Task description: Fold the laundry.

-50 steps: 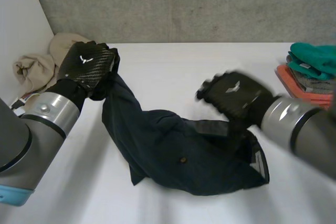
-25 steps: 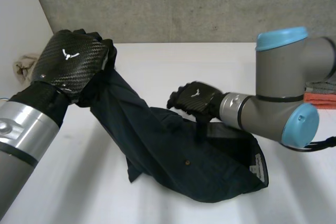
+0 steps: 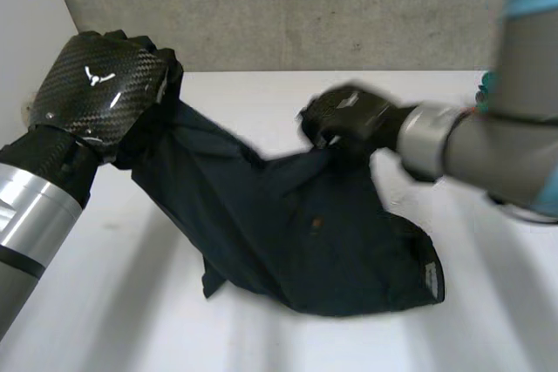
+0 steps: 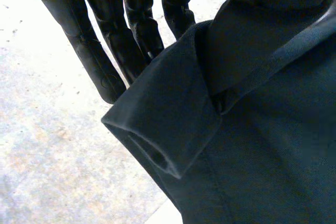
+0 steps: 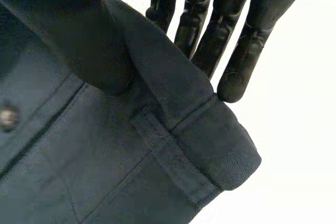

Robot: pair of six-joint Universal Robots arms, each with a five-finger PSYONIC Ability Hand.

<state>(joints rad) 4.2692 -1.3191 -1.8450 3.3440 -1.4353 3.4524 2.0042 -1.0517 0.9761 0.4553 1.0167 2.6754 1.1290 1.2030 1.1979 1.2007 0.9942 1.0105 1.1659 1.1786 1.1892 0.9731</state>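
Note:
A dark navy garment (image 3: pixel 288 233) with a waistband and a button hangs between my two hands, its lower part resting on the white table (image 3: pixel 261 93). My left hand (image 3: pixel 100 93) holds the leg end of the garment high at the left; in the left wrist view the cloth (image 4: pixel 236 129) is pinched between thumb and fingers (image 4: pixel 115 35). My right hand (image 3: pixel 349 119) grips the waistband, above the table's middle. In the right wrist view its thumb (image 5: pixel 100 51) presses the band near a belt loop (image 5: pixel 168 150) against the fingers (image 5: pixel 231 35).
A grey concrete wall (image 3: pixel 305 6) runs along the table's far edge. My right arm (image 3: pixel 488 154) reaches in from the right, and a sliver of teal cloth (image 3: pixel 482 86) shows beside it. Bare table lies in front of the garment.
My right hand went from open above the garment to pinching its waistband and has lifted it. My left hand has risen higher and nearer the camera with its end of the cloth.

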